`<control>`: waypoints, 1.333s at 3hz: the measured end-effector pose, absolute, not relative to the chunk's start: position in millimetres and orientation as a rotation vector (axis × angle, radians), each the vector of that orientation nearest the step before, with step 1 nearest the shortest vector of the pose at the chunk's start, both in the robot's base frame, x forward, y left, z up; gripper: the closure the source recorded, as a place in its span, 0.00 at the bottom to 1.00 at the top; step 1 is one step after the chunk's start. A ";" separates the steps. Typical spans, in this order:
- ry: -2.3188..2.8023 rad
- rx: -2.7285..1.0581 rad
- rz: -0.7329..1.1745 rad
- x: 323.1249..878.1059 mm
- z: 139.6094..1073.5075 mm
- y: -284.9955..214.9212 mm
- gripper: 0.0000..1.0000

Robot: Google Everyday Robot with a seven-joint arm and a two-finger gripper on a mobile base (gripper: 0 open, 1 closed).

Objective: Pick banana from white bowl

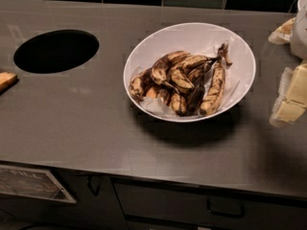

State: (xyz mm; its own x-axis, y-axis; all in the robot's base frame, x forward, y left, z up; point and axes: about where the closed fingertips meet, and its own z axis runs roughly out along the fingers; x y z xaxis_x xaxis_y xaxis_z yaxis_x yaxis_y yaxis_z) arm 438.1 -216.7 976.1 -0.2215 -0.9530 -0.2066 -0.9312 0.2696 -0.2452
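The grey countertop (96, 128) carries the white bowl (158, 40) near its middle, and a dark round hole (56, 51) is well apart on the left side. The gripper (290, 99) is at the right edge of the view, beside the bowl and apart from it; it is wide open. The banana (195, 98), almost black, lies inside the bowl between yellower spotted bananas (214, 87).

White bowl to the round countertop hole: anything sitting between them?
Nothing; in the camera view only bare grey countertop separates the white bowl from the hole. The hand hangs at the right edge, on the bowl's other side.
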 end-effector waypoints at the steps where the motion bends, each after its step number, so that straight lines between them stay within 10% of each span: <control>1: 2.231 -1.726 -0.098 438.2 976.2 -216.4 0.00; 4: 2.119 -1.923 -0.048 446.6 978.1 -162.5 0.00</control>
State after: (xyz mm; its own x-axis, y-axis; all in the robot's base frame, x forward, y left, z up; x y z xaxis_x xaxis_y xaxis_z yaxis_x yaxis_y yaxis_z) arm 446.6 -162.5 978.1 -0.0758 -0.9803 -0.1826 -0.9711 0.1142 -0.2097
